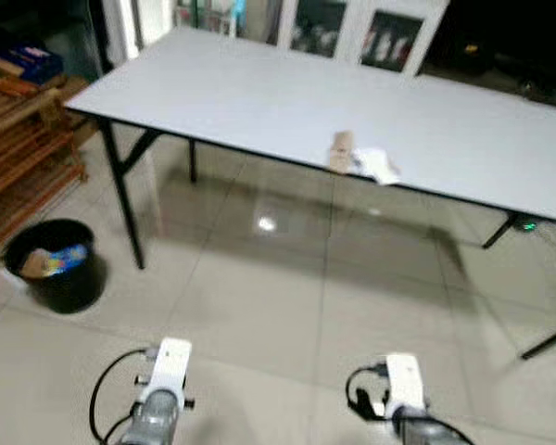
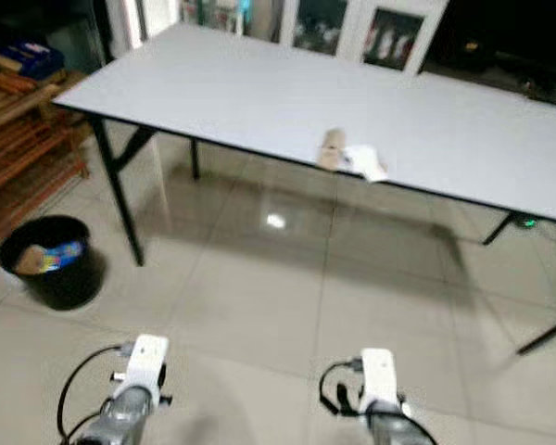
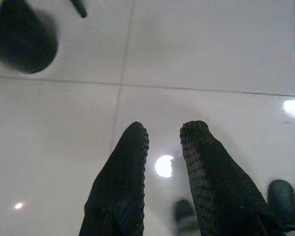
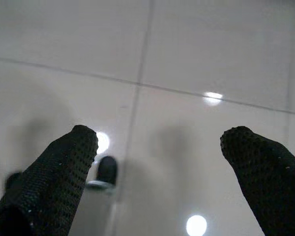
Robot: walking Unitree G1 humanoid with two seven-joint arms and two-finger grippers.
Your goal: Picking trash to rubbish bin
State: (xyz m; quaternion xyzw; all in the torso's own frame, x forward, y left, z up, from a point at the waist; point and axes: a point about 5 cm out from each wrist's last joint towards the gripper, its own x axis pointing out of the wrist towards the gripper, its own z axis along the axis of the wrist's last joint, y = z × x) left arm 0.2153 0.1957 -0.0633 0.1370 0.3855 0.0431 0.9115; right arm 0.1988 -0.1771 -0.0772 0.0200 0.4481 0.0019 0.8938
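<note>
Left eye view: crumpled trash (image 1: 361,159) lies near the desk's (image 1: 232,93) front edge, untouched. The bin (image 1: 57,264) on the floor already holds some rubbish. Left gripper (image 3: 163,135) fingers narrowly apart, right gripper (image 4: 157,140) fingers wide apart, both empty; pickup remains.

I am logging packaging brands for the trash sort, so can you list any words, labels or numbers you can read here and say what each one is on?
No text can be read.
Blue wrapper in the black rubbish bin: some print, too blurred to read.
White crumpled trash and brown piece on the table: no lettering shows.
Blue box on the wooden rack: too dark and small.
Pictures behind the glass cabinet doors: too blurred to read.
</note>
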